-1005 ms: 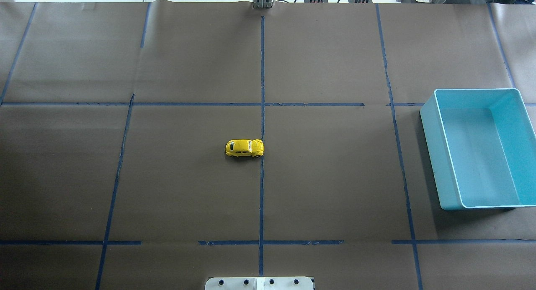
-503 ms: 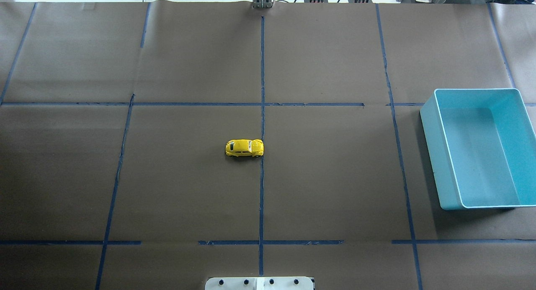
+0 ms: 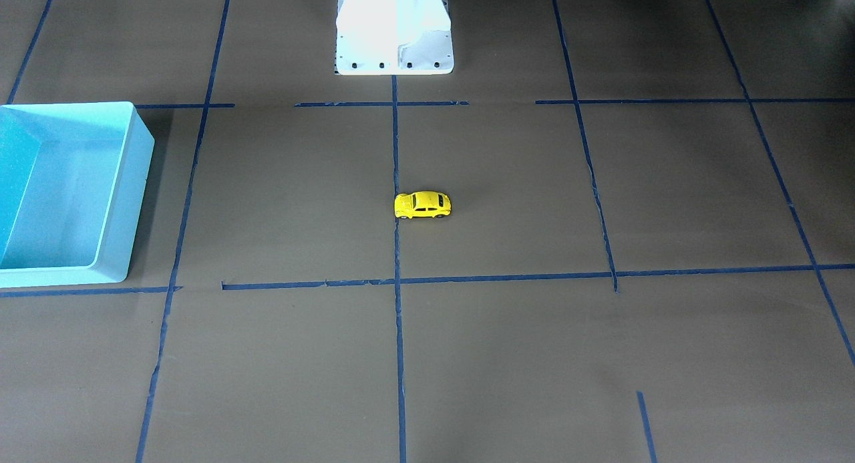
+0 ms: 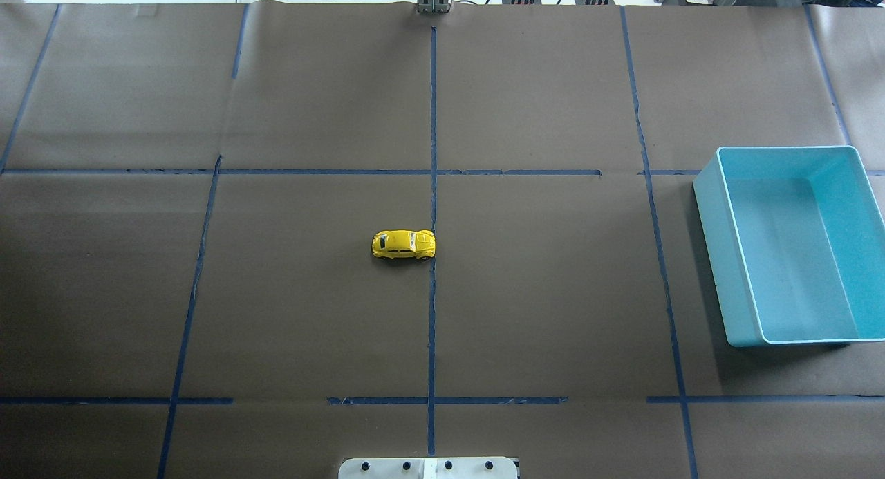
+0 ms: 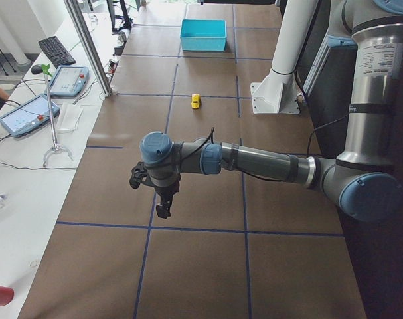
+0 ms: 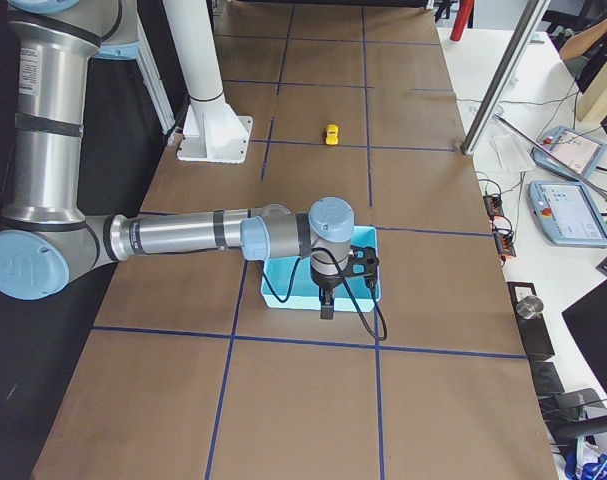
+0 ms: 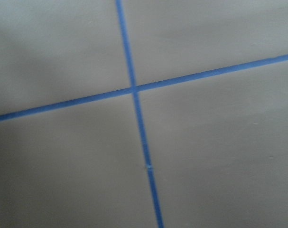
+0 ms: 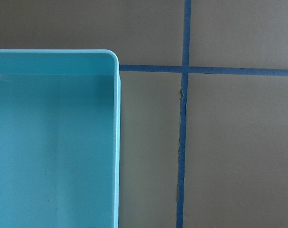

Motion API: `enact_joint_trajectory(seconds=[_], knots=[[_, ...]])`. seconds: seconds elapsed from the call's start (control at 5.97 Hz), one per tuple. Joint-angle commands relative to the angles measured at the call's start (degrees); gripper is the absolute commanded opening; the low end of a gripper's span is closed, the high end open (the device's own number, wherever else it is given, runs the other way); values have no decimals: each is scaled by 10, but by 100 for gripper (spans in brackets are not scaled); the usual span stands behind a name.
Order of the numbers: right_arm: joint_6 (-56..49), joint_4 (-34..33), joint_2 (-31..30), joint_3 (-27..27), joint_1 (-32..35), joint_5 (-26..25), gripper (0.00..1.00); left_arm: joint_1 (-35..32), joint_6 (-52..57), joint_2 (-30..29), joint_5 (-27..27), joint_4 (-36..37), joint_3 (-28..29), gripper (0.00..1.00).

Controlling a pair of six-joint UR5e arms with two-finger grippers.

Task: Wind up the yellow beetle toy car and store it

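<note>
Touching centre tape [image 4: 433, 119], yellow beetle toy car [image 4: 404, 245]; left pincer [image 5: 162, 210], right pincer [image 6: 326, 310] spread: cannot tell.

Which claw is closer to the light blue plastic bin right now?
Right. The right claw hangs above the edge of the light blue rectangular plastic bin; the left claw hovers at the table's opposite end, beyond the small yellow beetle toy car.

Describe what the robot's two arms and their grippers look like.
Both the left arm and the right arm are round silver-grey metal tubes linked by bulky joints with light blue caps. A thin black cable loops near each wrist. The left gripper and right gripper are small, black and two-fingered. A white printed label sits on the left arm's upright tube.
</note>
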Motion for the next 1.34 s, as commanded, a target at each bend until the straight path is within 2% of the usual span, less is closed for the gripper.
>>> enact_joint_trajectory(seconds=[0.0,0.34,0.67,0.84,1.17], knots=[[-46,0,-18,1,13,0,100,91,-1,-59,64,101,-90,100],[-74,0,-29,1,18,0,100,191,0,-92,87,102,-115,100],[-74,-1,-27,1,18,-1,100,233,6,-149,101,100,-120,100],[-74,-1,-27,1,18,-1,100,306,6,-180,105,100,-136,100],[-74,-2,-29,1,18,0,100,403,6,-249,108,100,-146,100]])
